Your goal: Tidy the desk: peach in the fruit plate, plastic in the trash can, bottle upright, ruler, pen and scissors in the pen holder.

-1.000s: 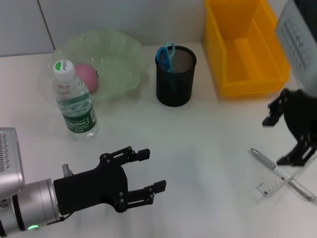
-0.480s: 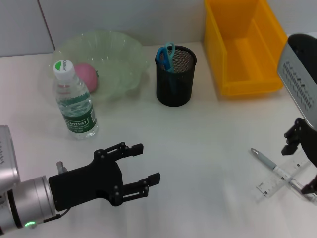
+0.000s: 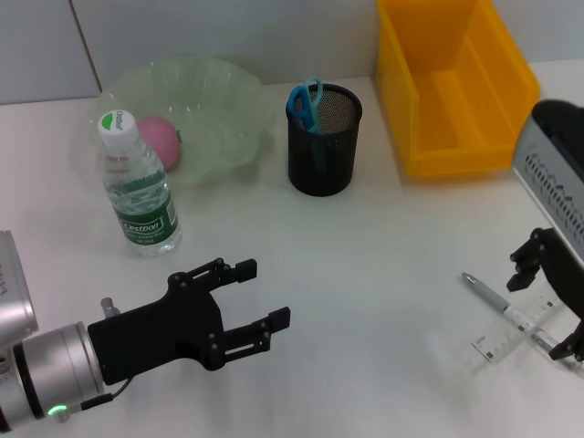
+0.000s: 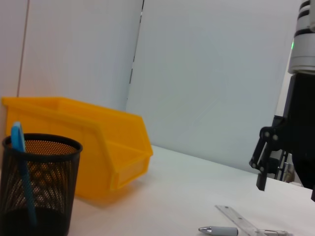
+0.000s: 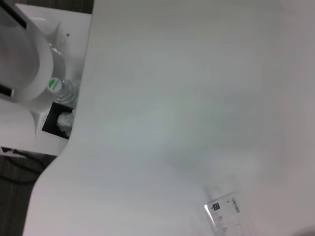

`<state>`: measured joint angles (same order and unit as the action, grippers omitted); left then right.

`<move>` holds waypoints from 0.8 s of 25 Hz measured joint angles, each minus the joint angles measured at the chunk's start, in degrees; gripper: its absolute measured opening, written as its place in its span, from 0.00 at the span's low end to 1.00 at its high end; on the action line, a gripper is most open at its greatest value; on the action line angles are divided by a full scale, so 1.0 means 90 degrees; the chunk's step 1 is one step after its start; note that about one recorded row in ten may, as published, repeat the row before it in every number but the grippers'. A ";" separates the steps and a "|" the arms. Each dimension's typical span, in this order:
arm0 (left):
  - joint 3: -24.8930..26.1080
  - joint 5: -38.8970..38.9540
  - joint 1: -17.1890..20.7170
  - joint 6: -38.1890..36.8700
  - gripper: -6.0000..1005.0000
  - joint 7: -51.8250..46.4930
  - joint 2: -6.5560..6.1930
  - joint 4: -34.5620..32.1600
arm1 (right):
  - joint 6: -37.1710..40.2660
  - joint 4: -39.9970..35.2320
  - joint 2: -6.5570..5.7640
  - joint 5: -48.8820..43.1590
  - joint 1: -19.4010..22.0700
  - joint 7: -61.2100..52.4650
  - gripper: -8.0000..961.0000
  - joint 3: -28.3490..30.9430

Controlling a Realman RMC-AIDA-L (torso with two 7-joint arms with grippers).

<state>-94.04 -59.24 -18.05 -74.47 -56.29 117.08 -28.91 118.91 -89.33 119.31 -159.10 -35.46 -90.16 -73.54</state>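
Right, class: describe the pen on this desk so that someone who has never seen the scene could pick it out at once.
Start at the big yellow bin at the far right of the white desk, then come toward the robot's near edge, where the right hand hovers. There the pen, slim and silvery grey, lies crossed with a clear ruler. The ruler is flat and transparent with printed marks; the pen is round and opaque.

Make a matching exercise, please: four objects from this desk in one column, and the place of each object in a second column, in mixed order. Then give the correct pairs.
Objects:
1. peach
2. scissors
3. bottle
4. ruler

Places:
A. standing upright on the desk, in front of the fruit plate
B. lying flat on the desk, crossed by the pen, below the right gripper
C. in the black mesh pen holder
D. in the green fruit plate

Pairs: 1-D, 2-C, 3-A, 4-B
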 joint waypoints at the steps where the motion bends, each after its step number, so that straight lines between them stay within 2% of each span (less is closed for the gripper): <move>1: 0.0000 0.0000 -0.0002 0.0012 0.78 -0.0006 0.0000 0.0000 | 0.0000 0.0000 0.0000 0.0000 0.0000 0.0000 0.87 0.0000; 5: 0.0000 0.0000 -0.0004 0.0071 0.78 -0.0032 -0.0001 0.0000 | -0.0293 0.0130 0.0005 0.0066 0.0135 0.0107 0.86 -0.0579; 14: 0.0067 0.0030 0.0061 0.0086 0.78 -0.0112 0.0009 -0.0001 | -0.0512 0.0171 0.0005 0.0117 0.0169 0.0527 0.87 -0.0918; 20: 0.0162 0.0015 0.0107 0.0086 0.78 -0.0195 0.0035 -0.0001 | -0.0859 0.0476 -0.0009 0.0078 0.0114 0.0738 0.87 -0.1136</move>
<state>-92.58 -59.10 -17.09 -73.69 -58.05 117.40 -28.92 111.18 -85.04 119.23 -158.39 -34.43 -83.51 -83.77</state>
